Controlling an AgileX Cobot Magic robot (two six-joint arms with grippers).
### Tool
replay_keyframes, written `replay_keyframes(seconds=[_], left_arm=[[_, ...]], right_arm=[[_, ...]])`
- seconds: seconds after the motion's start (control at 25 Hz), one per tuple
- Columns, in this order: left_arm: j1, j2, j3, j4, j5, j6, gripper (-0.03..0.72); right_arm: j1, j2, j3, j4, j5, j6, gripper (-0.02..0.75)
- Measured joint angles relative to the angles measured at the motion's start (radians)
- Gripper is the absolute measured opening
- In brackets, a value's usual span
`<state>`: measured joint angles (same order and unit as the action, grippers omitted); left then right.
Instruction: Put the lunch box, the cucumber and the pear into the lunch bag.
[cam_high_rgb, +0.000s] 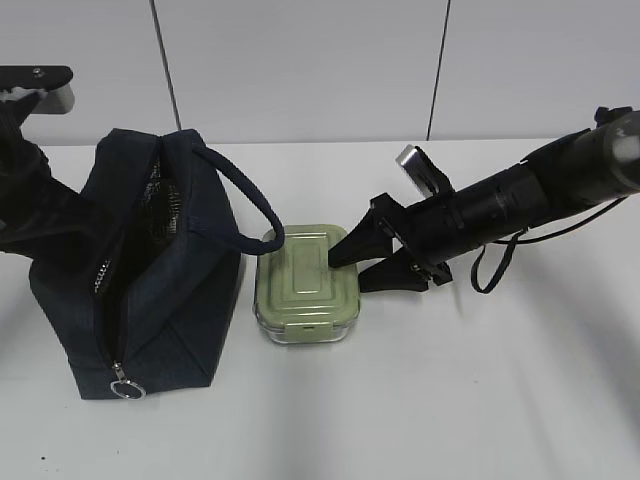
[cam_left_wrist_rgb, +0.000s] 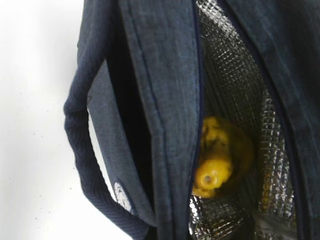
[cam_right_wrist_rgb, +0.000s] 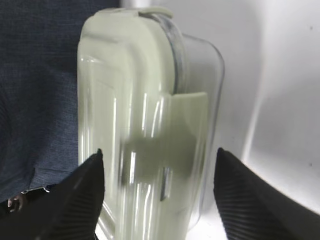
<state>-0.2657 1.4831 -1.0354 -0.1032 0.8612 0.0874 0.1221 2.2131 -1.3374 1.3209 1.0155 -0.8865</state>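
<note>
White counter (cam_high_rgb: 480, 400) carries everything, backed by a pale panelled wall (cam_high_rgb: 300, 70). Next in size is the lunch bag (cam_high_rgb: 140, 290), dark navy fabric standing on the left side of the counter with its top zipper undone and its mouth gaping, silvery quilted lining showing inside; 1 loop handle (cam_high_rgb: 245, 205) arches out to the right over the corner of the lunch box, and the metal ring pull (cam_high_rgb: 127, 389) hangs at the near end of the zipper. The right arm (cam_high_rgb: 530, 200) reaches in from the right edge, long and black, with a cable looping beneath it. The left arm (cam_high_rgb: 25, 170) sits at the far left behind the bag; its fingers are not seen in any view, so I cannot tell how they stand. The lunch box (cam_high_rgb: 306, 285), clear glass under a pale sage-green clip-on lid, rests flat on the counter just beside the bag's right wall. The right gripper (cam_high_rgb: 362, 262) has its 2 fingers (cam_right_wrist_rgb: 85, 200) spread wide, 1 over the lid and 1 beside the box's right end, straddling that end without closing on it. The pear (cam_left_wrist_rgb: 220, 157), yellow with brownish blotches, lies inside the bag against the lining, seen from the left wrist view. The cucumber is not visible.
</note>
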Motion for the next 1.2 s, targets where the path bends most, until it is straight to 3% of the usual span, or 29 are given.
replay_keyframes(seconds=[0.96,1.2], left_arm=[[0.0,0.0,0.0,0.001,0.0,0.0,0.012],[0.0,0.0,0.0,0.001,0.0,0.0,0.012]], right_arm=[[0.017,0.049,-0.014,0.016,0.031,-0.008,0.557],[0.017,0.049,-0.014,0.017,0.048,-0.016,0.494]])
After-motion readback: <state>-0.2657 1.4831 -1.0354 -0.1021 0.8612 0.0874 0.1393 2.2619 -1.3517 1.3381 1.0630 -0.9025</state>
